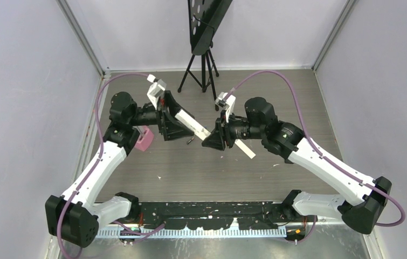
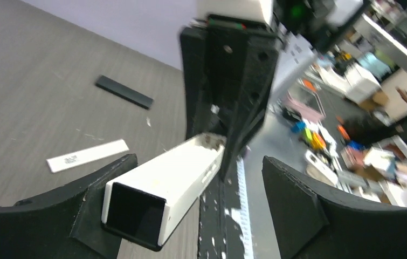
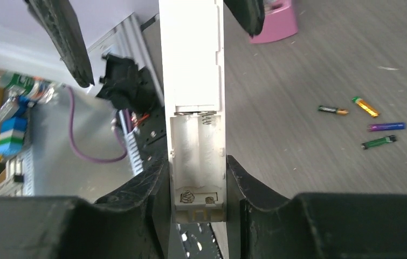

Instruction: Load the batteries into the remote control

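The right fingers (image 3: 136,200) clamp the white remote control (image 3: 190,59) by its sides, and its open battery bay is empty. The left fingers (image 2: 298,208) stand wide around its far end, which rests against one of them. Four batteries (image 3: 386,127), dark, orange-yellow, purple and green, lie on the worktop (image 3: 309,65) below the remote.

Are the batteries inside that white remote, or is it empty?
Empty. The remote has its battery bay open, showing bare springs and hollow slots, and the batteries lie loose on the table.
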Robot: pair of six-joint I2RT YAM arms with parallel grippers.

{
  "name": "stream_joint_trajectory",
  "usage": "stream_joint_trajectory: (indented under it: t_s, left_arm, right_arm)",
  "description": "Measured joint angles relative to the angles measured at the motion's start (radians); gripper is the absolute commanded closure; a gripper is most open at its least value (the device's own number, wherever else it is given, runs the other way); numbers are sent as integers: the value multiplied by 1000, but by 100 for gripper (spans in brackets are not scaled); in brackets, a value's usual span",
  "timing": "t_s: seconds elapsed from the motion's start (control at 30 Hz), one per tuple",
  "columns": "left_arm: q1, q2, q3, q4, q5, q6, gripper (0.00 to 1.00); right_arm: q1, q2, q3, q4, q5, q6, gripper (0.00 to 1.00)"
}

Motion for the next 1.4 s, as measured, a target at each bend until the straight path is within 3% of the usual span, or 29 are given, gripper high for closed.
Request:
stream_joint_trajectory:
  t_s: [0.13, 0.23, 0.47, 0.6, 0.77, 1.07, 1.17, 1.2, 1.27, 1.3, 1.33, 1.4]
  left_arm:
    - [-1, 9, 40, -26, -203, -74, 12]
    - [-1, 10, 39, -39, -392, -216, 12]
    - [-14, 10, -84, 15, -644, -465, 17]
    - [-19, 10, -109, 16, -713, -513, 25]
    - [-21, 10, -128, 33, -749, -565, 45]
    - [-25, 53, -148, 64, -753, -644, 49]
    - [-28, 56, -149, 64, -753, -654, 64]
    - [-28, 56, -149, 68, -752, -655, 74]
    - [-28, 56, -149, 70, -749, -655, 89]
    - [-28, 58, -149, 66, -750, -644, 98]
    - [-28, 60, -149, 64, -747, -641, 100]
    - [-28, 63, -146, 57, -746, -626, 100]
  right_arm:
    - [31, -18, -1, 37, 167, 26, 93]
    - [78, -35, -7, 78, 340, 28, 93]
    - [173, 19, -8, 118, 662, 7, 94]
    - [230, 92, -3, 134, 787, -3, 94]
    - [262, 126, -2, 149, 858, 1, 94]
    - [264, 166, 23, 156, 898, 32, 94]
    - [264, 182, 33, 158, 898, 48, 94]
    - [264, 185, 34, 158, 898, 51, 93]
    - [264, 191, 34, 157, 894, 58, 83]
    - [264, 193, 34, 156, 893, 59, 62]
    - [264, 195, 35, 152, 891, 62, 44]
    - [261, 198, 39, 139, 883, 74, 24]
